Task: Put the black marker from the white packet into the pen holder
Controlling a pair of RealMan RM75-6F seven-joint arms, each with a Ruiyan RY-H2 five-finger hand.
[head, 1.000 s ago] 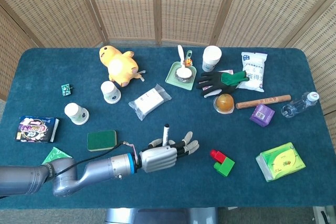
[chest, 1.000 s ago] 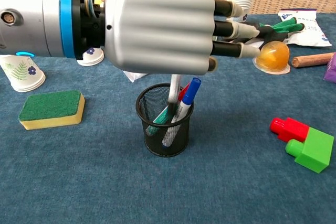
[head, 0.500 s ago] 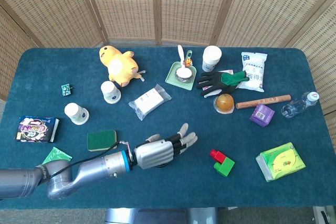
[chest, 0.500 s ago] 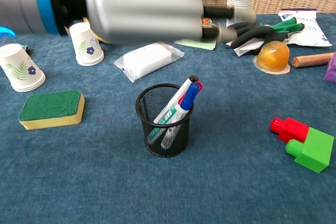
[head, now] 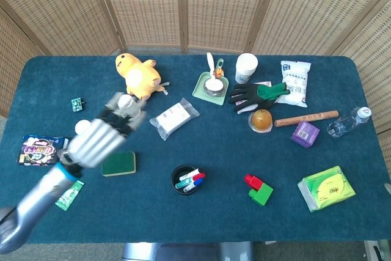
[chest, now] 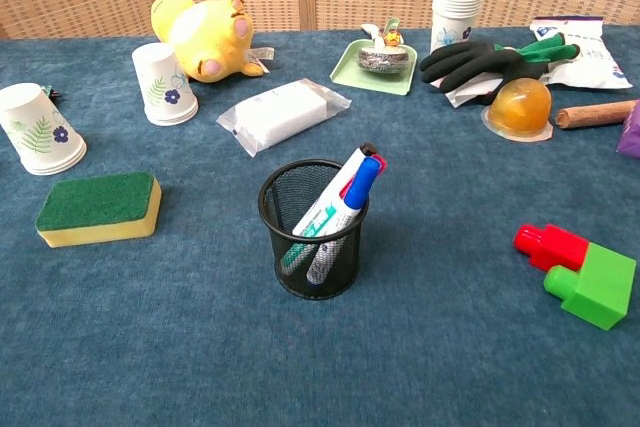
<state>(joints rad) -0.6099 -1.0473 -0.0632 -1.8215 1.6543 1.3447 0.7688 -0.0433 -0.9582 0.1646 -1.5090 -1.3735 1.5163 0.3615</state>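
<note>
Head view: left robot hand [head: 98, 140] blurred at mid-left of frame, above the green sponge [head: 118, 164], fingers spread, grasping nothing. Right robot hand out of sight in both views. Black marker [chest: 333, 194] leaning in the black mesh pen holder [chest: 313, 255] at centre of the chest view, beside a blue-capped pen [chest: 352, 195]. White packet [chest: 283, 114] lying up-left of the holder on the blue bench [chest: 450, 347].

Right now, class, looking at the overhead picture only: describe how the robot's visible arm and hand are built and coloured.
The left hand has a pale silver-white ribbed back and darker, black-looking fingers, though motion blur softens the detail. A bright blue ring marks the wrist. Behind it the arm is a smooth grey metallic tube. The right arm is out of sight.
</note>
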